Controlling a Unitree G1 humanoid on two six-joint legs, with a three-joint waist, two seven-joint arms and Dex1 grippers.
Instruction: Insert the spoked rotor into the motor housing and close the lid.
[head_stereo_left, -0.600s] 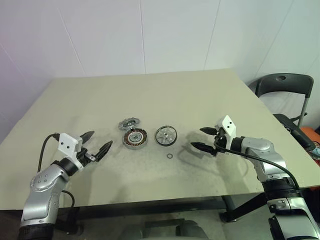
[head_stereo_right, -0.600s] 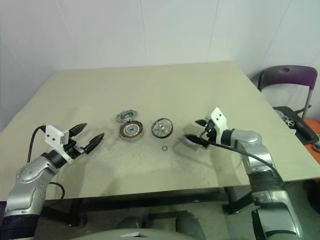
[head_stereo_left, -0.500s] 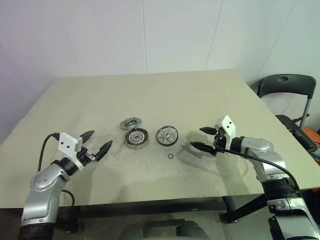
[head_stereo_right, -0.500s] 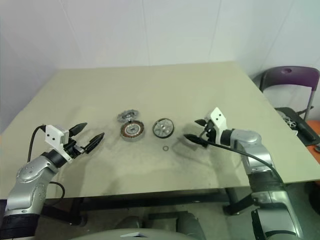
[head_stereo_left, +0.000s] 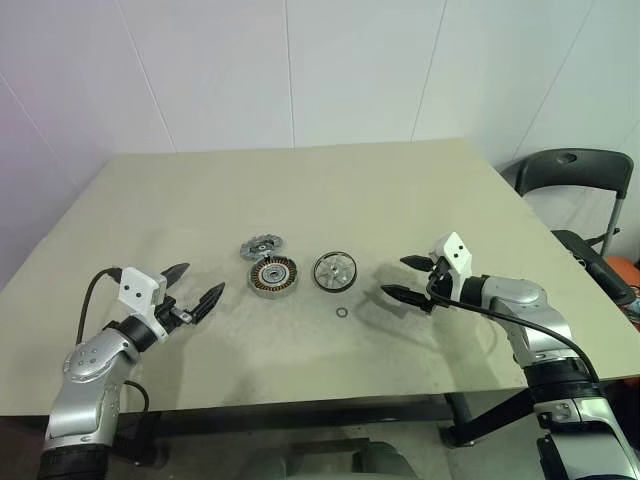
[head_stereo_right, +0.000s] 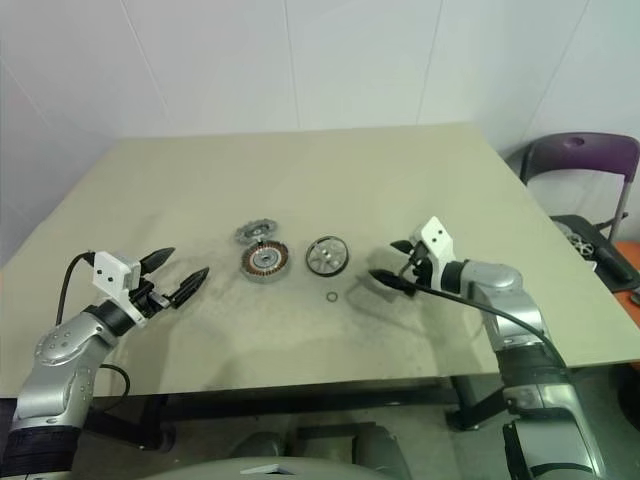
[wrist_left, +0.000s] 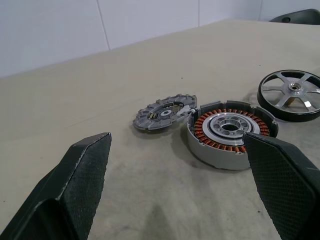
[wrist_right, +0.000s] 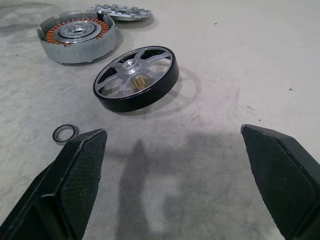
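From the head camera you see 3 parts near the middle of the beige table (head_stereo_left: 420, 190); the motor housing (head_stereo_left: 272, 279) sits with its copper windings facing up and nothing in its pale centre; the lid lies just behind it, touching or nearly touching its rim; the spoked rotor lies just to the housing's right, so it is not inserted; a small loose ring (head_stereo_left: 341, 314) rests in front of the rotor. Your left gripper (head_stereo_left: 198, 289) hovers to the left of the parts, fingers spread wide and holding nothing; your right gripper (head_stereo_left: 407, 279) hovers to their right, likewise wide apart and empty.

In the left wrist view, you look between 2 spread black fingers (wrist_left: 85, 175) at the housing (wrist_left: 225, 145); its bowl holds only the winding ring and metal hub; the lid (wrist_left: 165, 111) leans at its edge.

In the right wrist view, the rotor (wrist_right: 136, 78) is nearest; it shows spokes and a small brass-coloured piece at the hub; the ring (wrist_right: 64, 133) lies beside one finger (wrist_right: 75, 175).
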